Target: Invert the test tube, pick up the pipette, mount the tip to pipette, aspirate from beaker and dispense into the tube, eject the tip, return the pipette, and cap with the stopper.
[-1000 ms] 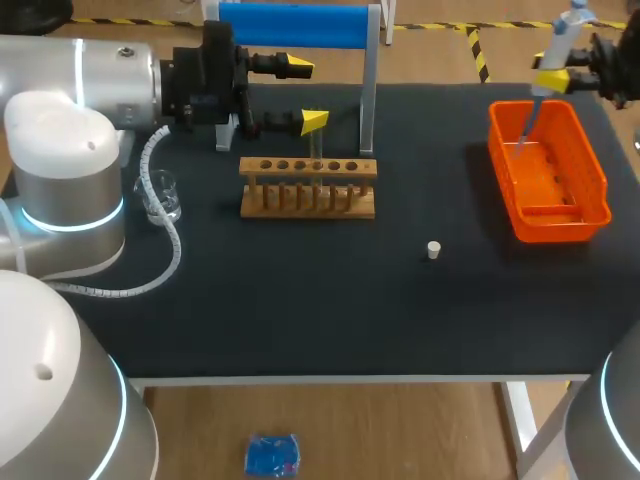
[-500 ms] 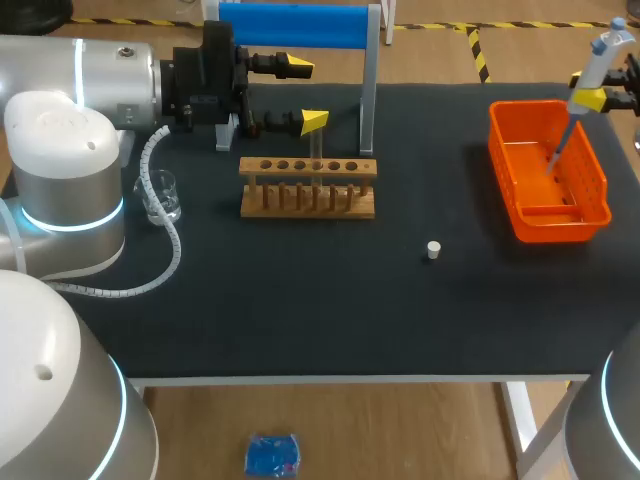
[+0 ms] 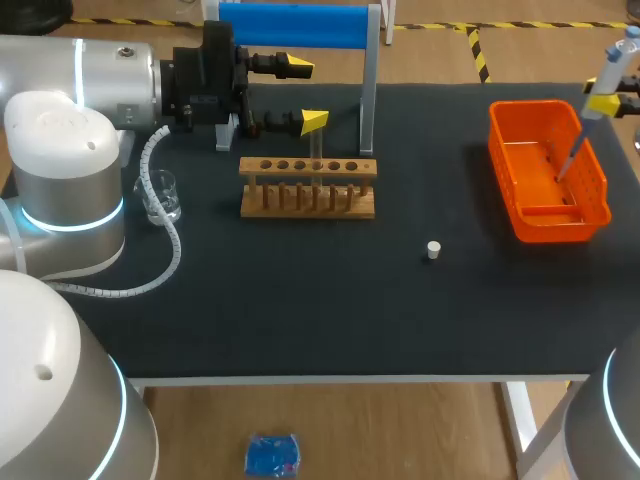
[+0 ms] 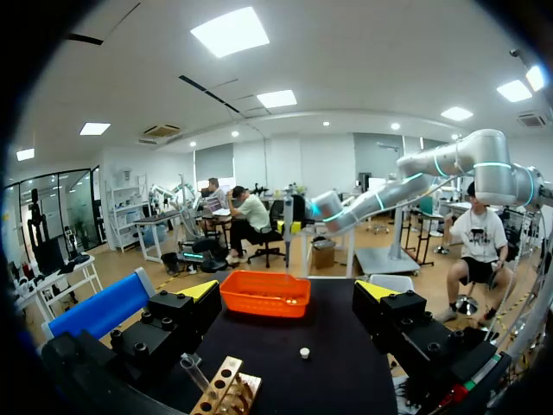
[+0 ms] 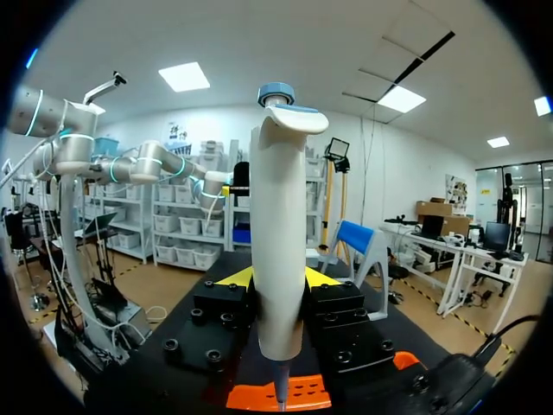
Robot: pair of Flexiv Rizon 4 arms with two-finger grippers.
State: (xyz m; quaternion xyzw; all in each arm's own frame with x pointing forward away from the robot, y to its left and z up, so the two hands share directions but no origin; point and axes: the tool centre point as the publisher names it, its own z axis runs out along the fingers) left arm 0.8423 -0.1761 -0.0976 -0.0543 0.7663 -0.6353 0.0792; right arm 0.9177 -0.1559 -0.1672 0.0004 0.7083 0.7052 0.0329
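Pinching the pipette (image 3: pixel 617 63), right fingers (image 3: pixel 603 103) hover over the bin (image 3: pixel 598 208); left fingers (image 3: pixel 313 120) gape.

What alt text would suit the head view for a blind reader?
At the right of the table, the right arm's jaws hold a pipette tilted over an orange basket. The left arm's jaws stand open behind a wooden tube rack; a beaker and white stopper sit apart.

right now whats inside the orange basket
The thin lower end of the pipette shows over the floor of the orange basket; a few small bits are visible on it. The near wall hides some floor.
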